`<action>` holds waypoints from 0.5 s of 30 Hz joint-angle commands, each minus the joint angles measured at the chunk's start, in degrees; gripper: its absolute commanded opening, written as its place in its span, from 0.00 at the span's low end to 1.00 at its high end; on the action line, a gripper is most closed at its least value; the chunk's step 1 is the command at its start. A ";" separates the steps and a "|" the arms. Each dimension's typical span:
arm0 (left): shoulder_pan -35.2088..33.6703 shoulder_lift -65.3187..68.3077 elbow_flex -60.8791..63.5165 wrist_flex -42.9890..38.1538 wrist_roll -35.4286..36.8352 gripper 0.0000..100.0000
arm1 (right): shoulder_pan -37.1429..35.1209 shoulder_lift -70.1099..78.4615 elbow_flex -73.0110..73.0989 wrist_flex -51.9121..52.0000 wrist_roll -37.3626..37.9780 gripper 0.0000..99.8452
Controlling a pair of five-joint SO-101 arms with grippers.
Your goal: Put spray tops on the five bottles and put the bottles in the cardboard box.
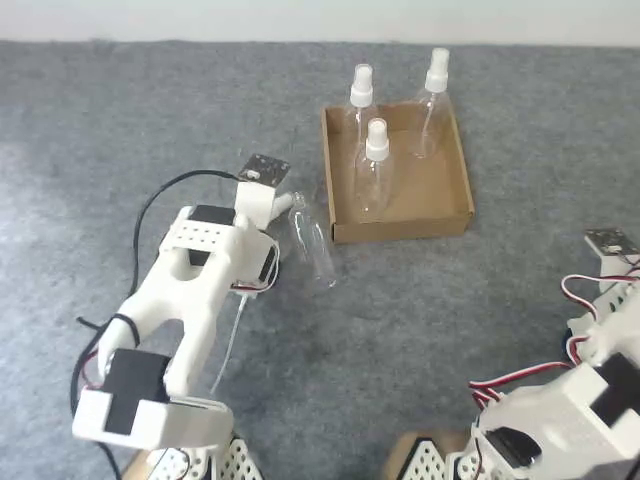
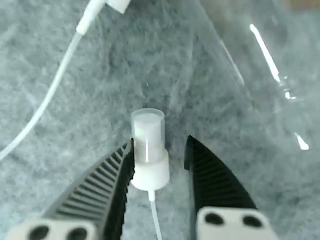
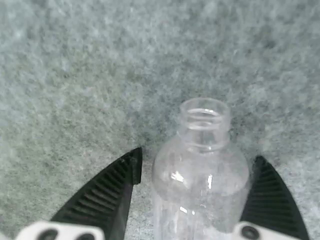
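My left gripper (image 2: pixel 159 142) is open low over the carpet, astride a white spray top (image 2: pixel 148 150) whose thin tube runs back between the fingers. One finger touches its collar and the other stands slightly off. In the high view that gripper (image 1: pixel 275 205) sits beside a clear bottle (image 1: pixel 310 240) lying uncapped next to the cardboard box (image 1: pixel 400 228). Three bottles with spray tops (image 1: pixel 375 165) stand in the box. My right gripper (image 3: pixel 198 155) is open around another uncapped clear bottle (image 3: pixel 202 165), with a small gap on one side.
A second spray top (image 2: pixel 117 4) with a long tube lies on the carpet beyond the left gripper. The lying bottle (image 2: pixel 260 65) is close beside it. The right arm (image 1: pixel 590 400) is folded at the near right corner. Grey carpet covers the table.
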 commanded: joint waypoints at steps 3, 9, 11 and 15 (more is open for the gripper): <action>-0.09 1.67 0.04 -5.01 -0.09 0.16 | 0.66 -0.75 1.05 0.04 0.44 0.29; -0.18 6.33 -2.42 -4.75 -0.09 0.06 | 0.57 -0.75 1.05 0.04 0.44 0.29; -0.18 6.07 -2.42 -4.84 -0.09 0.01 | 0.57 -0.75 1.05 0.04 0.44 0.29; -3.08 4.31 -1.54 -5.10 -0.09 0.01 | 0.48 -1.27 0.79 0.22 0.44 0.26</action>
